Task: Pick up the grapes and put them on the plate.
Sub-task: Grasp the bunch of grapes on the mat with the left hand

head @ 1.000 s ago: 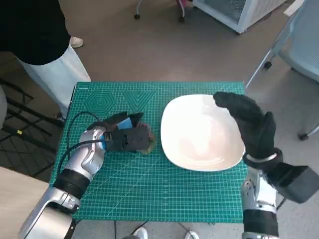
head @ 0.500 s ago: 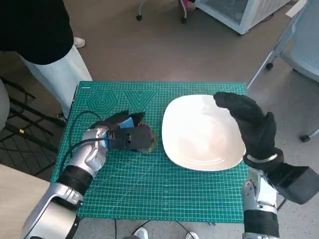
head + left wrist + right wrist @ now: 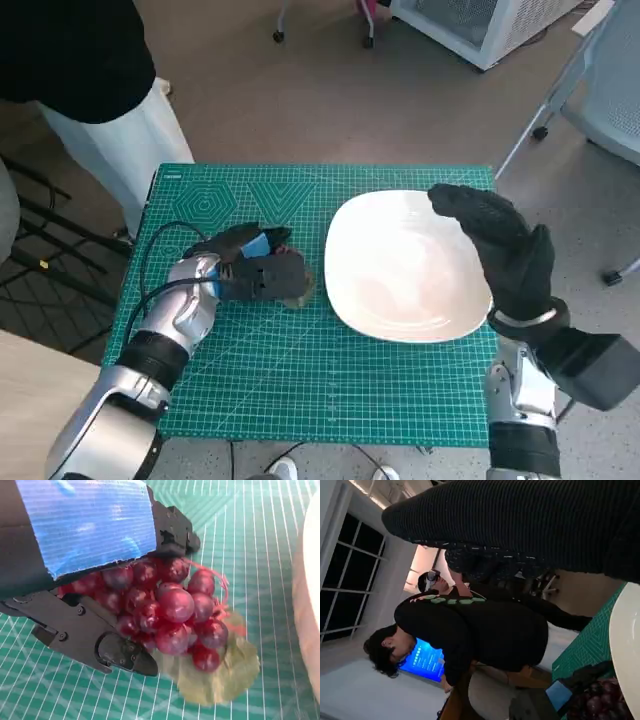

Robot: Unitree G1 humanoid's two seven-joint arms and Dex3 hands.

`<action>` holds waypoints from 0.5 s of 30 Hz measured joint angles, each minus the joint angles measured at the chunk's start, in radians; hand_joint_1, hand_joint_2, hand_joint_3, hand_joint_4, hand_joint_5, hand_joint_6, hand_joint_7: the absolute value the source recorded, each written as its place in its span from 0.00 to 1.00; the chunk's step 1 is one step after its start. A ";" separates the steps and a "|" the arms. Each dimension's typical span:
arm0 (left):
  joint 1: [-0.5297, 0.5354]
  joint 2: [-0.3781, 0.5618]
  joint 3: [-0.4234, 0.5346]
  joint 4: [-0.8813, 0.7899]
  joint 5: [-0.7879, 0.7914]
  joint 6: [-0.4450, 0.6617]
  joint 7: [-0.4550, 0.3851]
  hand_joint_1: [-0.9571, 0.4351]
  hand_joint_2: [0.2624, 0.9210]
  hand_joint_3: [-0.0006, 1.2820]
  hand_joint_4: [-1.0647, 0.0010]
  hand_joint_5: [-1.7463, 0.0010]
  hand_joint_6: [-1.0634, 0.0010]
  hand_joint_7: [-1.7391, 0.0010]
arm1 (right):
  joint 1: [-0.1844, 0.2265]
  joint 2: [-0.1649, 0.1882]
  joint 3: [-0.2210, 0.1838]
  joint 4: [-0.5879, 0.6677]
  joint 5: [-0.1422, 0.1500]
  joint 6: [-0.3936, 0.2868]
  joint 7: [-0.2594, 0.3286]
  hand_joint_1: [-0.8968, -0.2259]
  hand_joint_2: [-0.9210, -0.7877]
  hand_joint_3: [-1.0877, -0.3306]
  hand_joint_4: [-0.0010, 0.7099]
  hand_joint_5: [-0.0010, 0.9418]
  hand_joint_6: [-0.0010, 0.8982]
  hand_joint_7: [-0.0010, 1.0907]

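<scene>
grasp step: left hand fingers close around the grapes; next, lift toward the plate at 3 o'clock; right hand is open, holding nothing.

A bunch of dark red grapes with a pale green leaf under it lies on the green mat, left of centre in the head view. The white plate, empty, sits just right of the bunch.

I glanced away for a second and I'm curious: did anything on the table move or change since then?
Hardly anything. The black left hand with blue tape stays closed around the bunch of red grapes on the green cutting mat, beside the white plate. The gloved right hand still hovers over the plate's edge.
</scene>
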 measured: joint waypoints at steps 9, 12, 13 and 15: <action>0.030 0.017 -0.025 -0.060 0.059 -0.003 0.084 0.70 1.00 0.07 0.36 0.33 0.44 0.34 | 0.000 0.000 0.000 -0.001 0.000 0.001 0.000 0.62 0.00 0.60 0.24 0.00 0.00 0.31; 0.036 0.023 -0.029 -0.081 0.064 -0.002 0.079 0.69 1.00 0.07 0.38 0.33 0.44 0.31 | 0.000 0.000 0.001 -0.001 0.000 0.001 -0.002 0.62 0.00 0.60 0.24 0.00 0.00 0.31; 0.038 0.025 -0.029 -0.087 0.064 -0.001 0.076 0.69 1.00 0.08 0.38 0.33 0.44 0.30 | 0.000 0.000 0.001 -0.001 0.000 0.001 -0.002 0.62 0.00 0.60 0.24 0.00 0.00 0.31; 0.041 0.029 -0.029 -0.098 0.065 -0.001 0.068 0.69 1.00 0.08 0.39 0.33 0.44 0.29 | 0.000 0.000 0.001 -0.001 0.000 0.001 -0.003 0.62 0.00 0.60 0.24 0.00 0.00 0.31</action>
